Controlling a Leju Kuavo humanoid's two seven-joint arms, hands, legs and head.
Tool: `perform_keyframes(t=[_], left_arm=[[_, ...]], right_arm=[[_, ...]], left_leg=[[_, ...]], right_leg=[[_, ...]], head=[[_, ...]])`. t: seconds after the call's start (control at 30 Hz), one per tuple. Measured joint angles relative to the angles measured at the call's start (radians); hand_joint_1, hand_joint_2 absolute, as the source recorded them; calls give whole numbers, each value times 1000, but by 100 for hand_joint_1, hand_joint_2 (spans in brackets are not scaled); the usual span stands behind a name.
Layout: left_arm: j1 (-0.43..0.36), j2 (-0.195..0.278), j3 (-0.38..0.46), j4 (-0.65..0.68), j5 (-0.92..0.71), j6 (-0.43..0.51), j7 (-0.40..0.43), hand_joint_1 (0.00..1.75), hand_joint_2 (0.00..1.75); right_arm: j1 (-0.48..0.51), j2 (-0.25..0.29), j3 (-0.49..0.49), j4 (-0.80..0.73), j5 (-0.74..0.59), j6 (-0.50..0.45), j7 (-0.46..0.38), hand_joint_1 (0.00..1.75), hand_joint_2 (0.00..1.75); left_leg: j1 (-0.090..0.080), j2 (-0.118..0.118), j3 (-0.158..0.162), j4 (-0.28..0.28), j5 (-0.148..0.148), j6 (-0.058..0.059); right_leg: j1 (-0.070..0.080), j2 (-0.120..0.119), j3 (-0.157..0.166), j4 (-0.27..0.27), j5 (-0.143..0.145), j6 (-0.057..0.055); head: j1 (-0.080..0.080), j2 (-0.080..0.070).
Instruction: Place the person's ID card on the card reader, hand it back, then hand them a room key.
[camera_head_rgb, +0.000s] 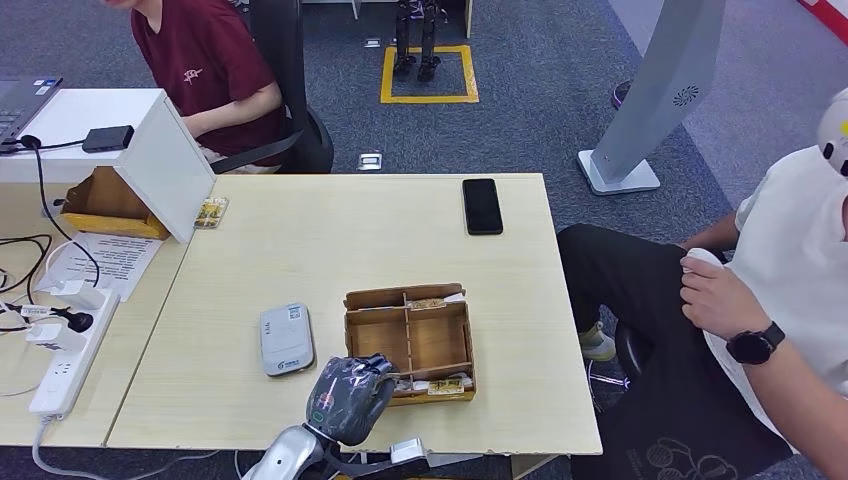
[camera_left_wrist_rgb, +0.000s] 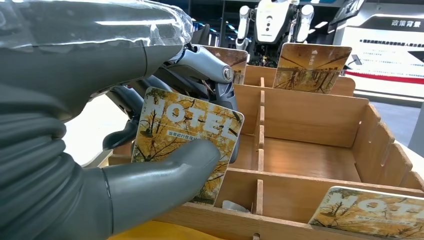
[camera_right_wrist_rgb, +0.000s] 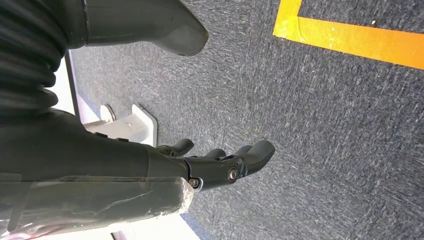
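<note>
Currently a room key card (camera_left_wrist_rgb: 186, 145) marked "HOTEL" with a yellow tree print is pinched by the left hand (camera_head_rgb: 350, 397) between thumb (camera_left_wrist_rgb: 165, 175) and darker fingers (camera_left_wrist_rgb: 215, 80), seen clearly in the left wrist view. Card is held upright at the near-left corner of the wooden divided tray (camera_head_rgb: 447, 350), just above the front compartment; whether its lower edge touches the tray cannot be told. More key cards are seen in the tray: two leaning against the far wall (camera_left_wrist_rgb: 311, 61), one lying in the near-right compartment (camera_left_wrist_rgb: 370, 212).

Right hand (camera_right_wrist_rgb: 220, 160) is hanging beside the body over grey carpet (camera_right_wrist_rgb: 325, 125), fingers loosely apart, nothing held. Yellow floor tape (camera_right_wrist_rgb: 350, 37) is seen past it.

On the table (camera_head_rgb: 300, 240): grey-white card reader (camera_head_rgb: 286, 339) just left of the tray, apart from it; black phone (camera_head_rgb: 482, 206) near the far edge. No ID card can be made out on the reader.

Seated person in white shirt (camera_head_rgb: 790, 300) is at the right of the table, hands together near the lap, watch on the wrist. Another person in a dark red shirt (camera_head_rgb: 205, 70) sits at the far left.
</note>
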Motion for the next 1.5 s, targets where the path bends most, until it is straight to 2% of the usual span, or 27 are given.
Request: perform_keyframes(t=[0.2, 0.5, 0.63, 0.8, 0.9, 0.93, 1.0, 1.07, 1.5], left_arm=[[0, 0, 0, 0, 0, 0, 0, 161, 175], [-2, 0, 0, 0, 3, -4, -1, 165, 175], [-7, 0, 0, -11, 29, -4, -16, 161, 175], [-66, 17, 0, -95, 107, 4, -44, 158, 175], [-110, 36, 0, -171, 128, -36, -50, 143, 175], [-123, 42, 0, -199, 132, -51, -54, 146, 175], [-144, 53, 0, -245, 136, -69, -60, 167, 175], [-155, 61, 0, -276, 136, -77, -60, 175, 175], [-159, 80, 0, -315, 133, -72, -56, 175, 175]], right_arm=[[0, 0, 0, 0, 0, 0, 0, 0, 175], [0, 0, 0, 0, 3, -1, 0, 0, 175], [0, 0, 0, 0, 6, -2, -1, 0, 175], [-1, 0, -3, 0, 15, -2, -4, 0, 175], [0, 0, -7, 0, 16, -2, -7, 0, 175], [0, 0, -9, 0, 16, -2, -7, 0, 175], [-1, 1, -14, 0, 16, -2, -8, 0, 175], [-1, 2, -20, 0, 16, -1, -8, 0, 175], [-4, 6, -30, 0, 18, 4, -8, 0, 175]], left_leg=[[0, 0, 0, 0, 0, 0], [0, 0, 0, 0, 0, 0], [0, 0, 0, 0, 0, 0], [0, 0, 0, 0, 0, 0], [0, 0, 0, 0, 1, 0], [0, 0, 0, 0, 1, 0], [0, 0, 0, 0, 1, 0], [0, 0, 0, 0, 1, 0], [0, 0, 0, 0, 1, 0]], right_leg=[[0, 0, 0, 0, 0, 0], [0, 0, 0, 0, 0, 0], [0, 0, 0, 0, 0, 0], [0, -1, 0, 0, 0, 0], [0, -1, 0, 0, 0, 0], [0, -1, 0, 0, 0, 0], [0, 0, 0, 0, 0, 0], [0, 0, 0, 0, 0, 0], [0, 0, 0, 0, 0, 0]], head=[[0, 0], [0, 0], [0, 0], [0, 0], [0, 0], [0, 0], [0, 0], [0, 0], [0, 0]])
